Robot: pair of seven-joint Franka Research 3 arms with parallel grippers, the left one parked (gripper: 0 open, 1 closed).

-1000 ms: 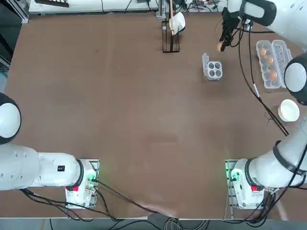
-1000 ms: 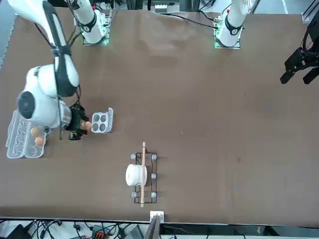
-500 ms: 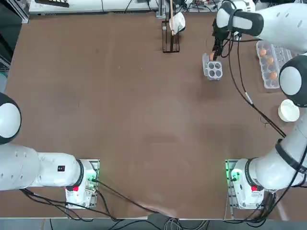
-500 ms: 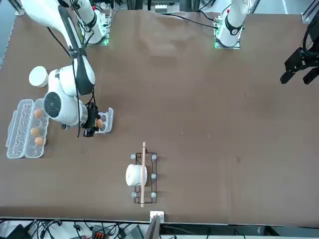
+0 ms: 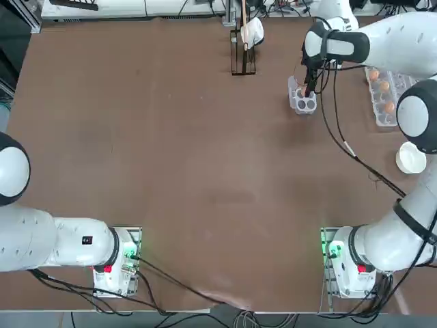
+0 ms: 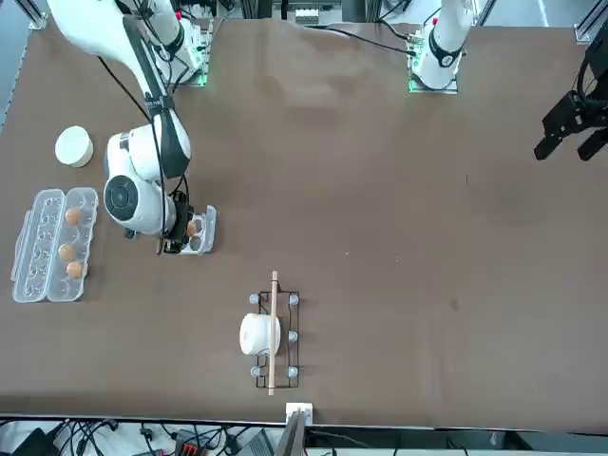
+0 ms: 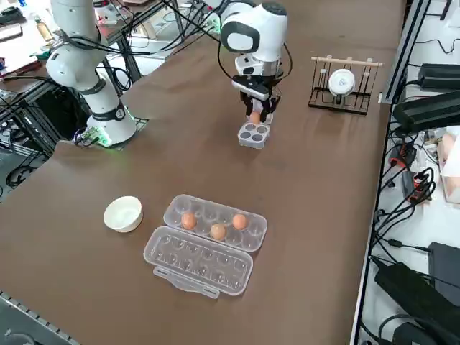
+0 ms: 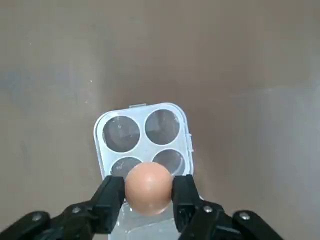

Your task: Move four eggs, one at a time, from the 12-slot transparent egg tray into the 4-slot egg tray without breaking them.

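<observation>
Egg in transit: orange-brown egg (image 8: pixel 148 188) clamped between right gripper (image 8: pixel 148 197) fingers (image 8: pixel 111 197), poised above 4-slot egg tray (image 8: pixel 100 145); all four cups empty.
Gripper location: over small tray (image 5: pixel 304 101) on worktop (image 5: pixel 205 171); same in side view (image 7: pixel 253 118).
Finger state: closed on egg across its middle, shell exposed above and below the pads.
Source tray: 12-slot transparent egg tray (image 7: pixel 253 233) well apart from small tray, lid open, three eggs (image 7: pixel 218 230) left in two rows.
Handling: thin shell, light, smooth and rounded, so probably slippery and easily cracked; best gripped gently across widest girth, then lowered into a cup before release.
Change since a second ago: gripper with egg moved from between the two trays to above small tray; trays, white bowl (image 5: pixel 411 158) and rack (image 5: pixel 242 51) unmoved.
Progress: first of four placements apparently under way.
</observation>
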